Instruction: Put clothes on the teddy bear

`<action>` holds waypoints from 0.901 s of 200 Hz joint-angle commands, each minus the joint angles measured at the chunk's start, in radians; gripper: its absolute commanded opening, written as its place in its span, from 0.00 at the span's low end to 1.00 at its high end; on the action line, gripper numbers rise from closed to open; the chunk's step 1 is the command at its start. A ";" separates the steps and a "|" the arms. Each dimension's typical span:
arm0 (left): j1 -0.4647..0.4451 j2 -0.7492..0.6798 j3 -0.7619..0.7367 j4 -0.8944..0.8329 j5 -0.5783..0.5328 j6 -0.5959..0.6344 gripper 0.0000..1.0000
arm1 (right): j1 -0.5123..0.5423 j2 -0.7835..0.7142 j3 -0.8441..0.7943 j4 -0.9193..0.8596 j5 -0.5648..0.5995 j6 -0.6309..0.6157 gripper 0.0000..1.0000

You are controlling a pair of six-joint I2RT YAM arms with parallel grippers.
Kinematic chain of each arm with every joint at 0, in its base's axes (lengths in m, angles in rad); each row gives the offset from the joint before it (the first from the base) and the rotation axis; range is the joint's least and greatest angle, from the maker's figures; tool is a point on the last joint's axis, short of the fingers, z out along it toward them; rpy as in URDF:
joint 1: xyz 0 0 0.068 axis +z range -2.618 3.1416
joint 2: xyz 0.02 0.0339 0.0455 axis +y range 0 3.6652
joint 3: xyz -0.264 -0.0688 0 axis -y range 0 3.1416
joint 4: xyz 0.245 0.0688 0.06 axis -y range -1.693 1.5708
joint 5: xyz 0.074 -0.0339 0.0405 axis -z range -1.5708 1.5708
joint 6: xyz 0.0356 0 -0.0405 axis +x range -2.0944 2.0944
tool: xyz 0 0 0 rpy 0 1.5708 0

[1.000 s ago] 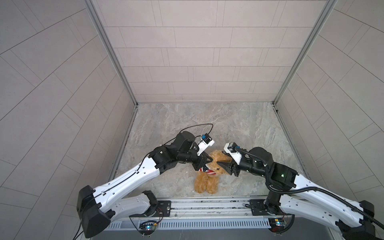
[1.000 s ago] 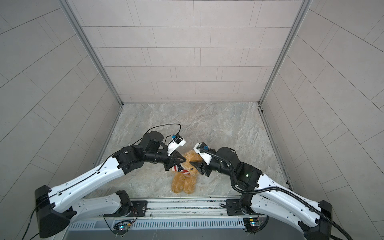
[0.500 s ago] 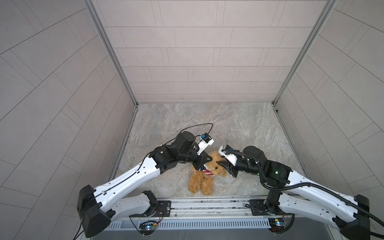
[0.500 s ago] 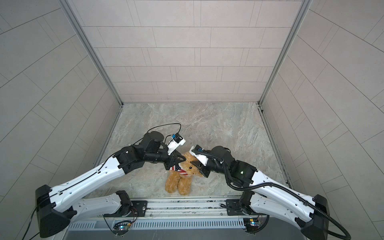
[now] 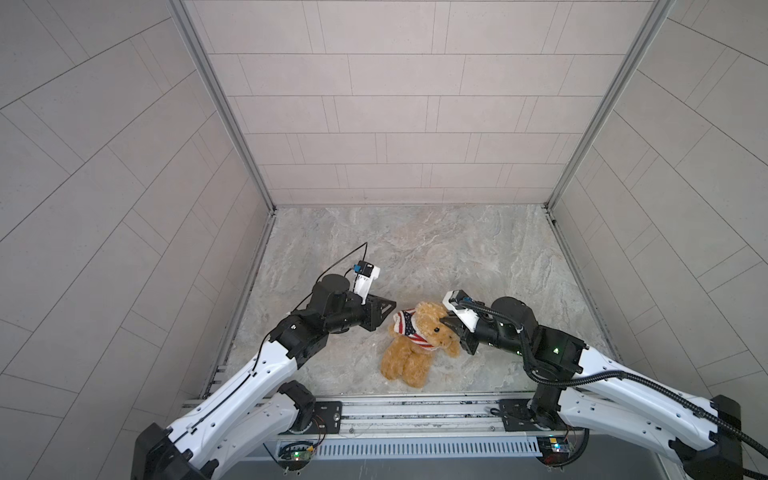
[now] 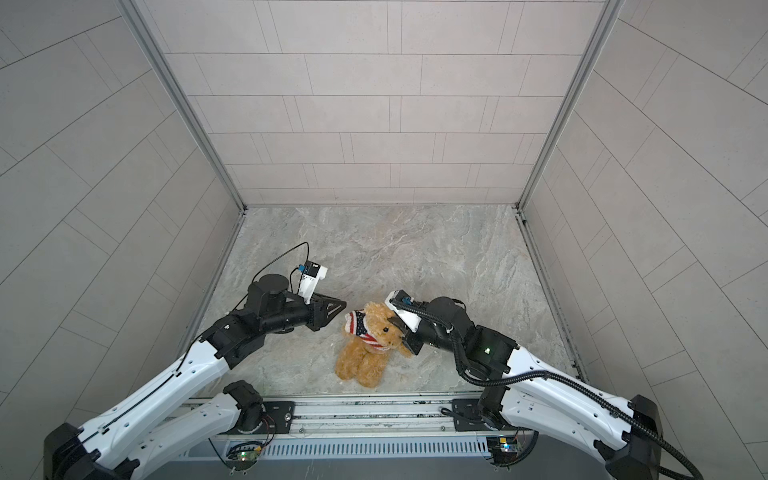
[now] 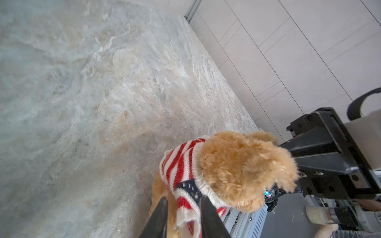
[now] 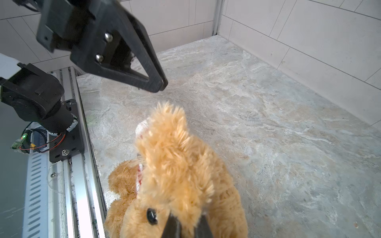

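The teddy bear (image 5: 409, 357) (image 6: 361, 361) is a fluffy golden-brown plush. It sits near the front of the marble floor, head up and legs on the floor. A red-and-white striped sweater (image 5: 405, 324) (image 7: 181, 164) with a starred blue patch is bunched around its neck and one shoulder. My right gripper (image 5: 446, 322) (image 8: 187, 221) is shut on the fur at the bear's head, beside its dark eye. My left gripper (image 5: 392, 306) (image 7: 183, 201) hangs just left of the sweater, open and clear of the fabric. The right wrist view shows the left gripper (image 8: 162, 83) above the bear (image 8: 175, 164).
An aluminium rail (image 5: 415, 409) carrying both arm bases runs along the front edge, close to the bear's feet. Tiled walls close the marble floor (image 5: 415, 249) on the left, back and right. Bare floor stretches behind the bear.
My left gripper has opened, let go of the sweater and drawn back a little to the left. My right gripper has moved in and closed on the bear's head.
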 commanded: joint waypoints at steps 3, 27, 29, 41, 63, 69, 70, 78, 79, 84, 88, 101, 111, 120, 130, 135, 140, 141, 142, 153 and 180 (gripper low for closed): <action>0.002 -0.011 -0.069 0.109 0.059 -0.105 0.36 | 0.002 -0.023 -0.004 0.073 0.018 0.012 0.00; -0.027 -0.010 -0.089 0.144 0.059 -0.115 0.39 | 0.002 -0.023 -0.004 0.080 0.026 0.016 0.00; -0.030 -0.009 -0.088 0.142 0.059 -0.115 0.39 | 0.002 -0.024 -0.004 0.081 0.027 0.017 0.00; -0.046 0.008 -0.084 0.142 0.059 -0.113 0.39 | 0.002 -0.023 -0.005 0.085 0.028 0.020 0.00; -0.083 0.036 -0.072 0.146 0.043 -0.103 0.36 | 0.002 -0.022 -0.003 0.089 0.025 0.021 0.00; -0.090 0.041 -0.071 0.154 0.044 -0.105 0.35 | 0.002 -0.024 -0.005 0.088 0.027 0.021 0.00; -0.092 0.041 -0.070 0.156 0.045 -0.105 0.34 | 0.002 -0.024 -0.005 0.088 0.027 0.021 0.00; -0.100 0.047 -0.065 0.164 0.047 -0.106 0.29 | 0.002 -0.023 -0.005 0.086 0.029 0.020 0.00; -0.101 0.047 -0.064 0.165 0.047 -0.105 0.27 | 0.002 -0.023 -0.004 0.086 0.029 0.019 0.00; -0.106 0.051 -0.060 0.167 0.046 -0.104 0.21 | 0.002 -0.024 -0.005 0.084 0.031 0.019 0.00; -0.107 0.052 -0.057 0.167 0.046 -0.102 0.16 | 0.002 -0.026 -0.004 0.083 0.031 0.020 0.00; -0.111 0.050 -0.045 0.168 0.047 -0.099 0.04 | 0.002 -0.029 -0.004 0.078 0.034 0.016 0.00; -0.113 0.048 -0.034 0.171 0.050 -0.101 0.00 | 0.002 -0.032 -0.005 0.078 0.035 0.015 0.00; -0.114 0.047 -0.026 0.185 0.059 -0.108 0.00 | 0.002 -0.033 -0.035 0.085 0.038 0.016 0.00; -0.115 0.054 -0.016 0.220 0.075 -0.125 0.00 | 0.002 -0.032 -0.047 0.096 0.042 0.017 0.00; -0.117 0.061 -0.010 0.246 0.085 -0.140 0.00 | 0.002 -0.030 -0.051 0.103 0.043 0.019 0.00; -0.121 0.071 -0.005 0.272 0.093 -0.153 0.00 | 0.002 -0.028 -0.057 0.112 0.043 0.021 0.00; -0.121 0.073 -0.003 0.277 0.095 -0.156 0.00 | 0.002 -0.027 -0.058 0.113 0.043 0.022 0.00; -0.122 0.075 -0.002 0.283 0.096 -0.159 0.00 | 0.002 -0.026 -0.059 0.116 0.043 0.022 0.00; -0.144 0.101 0.014 0.339 0.102 -0.186 0.00 | 0.002 -0.024 -0.071 0.139 0.039 0.029 0.00; -0.216 0.177 0.061 0.403 0.073 -0.208 0.02 | 0.002 -0.030 -0.099 0.197 0.030 0.043 0.00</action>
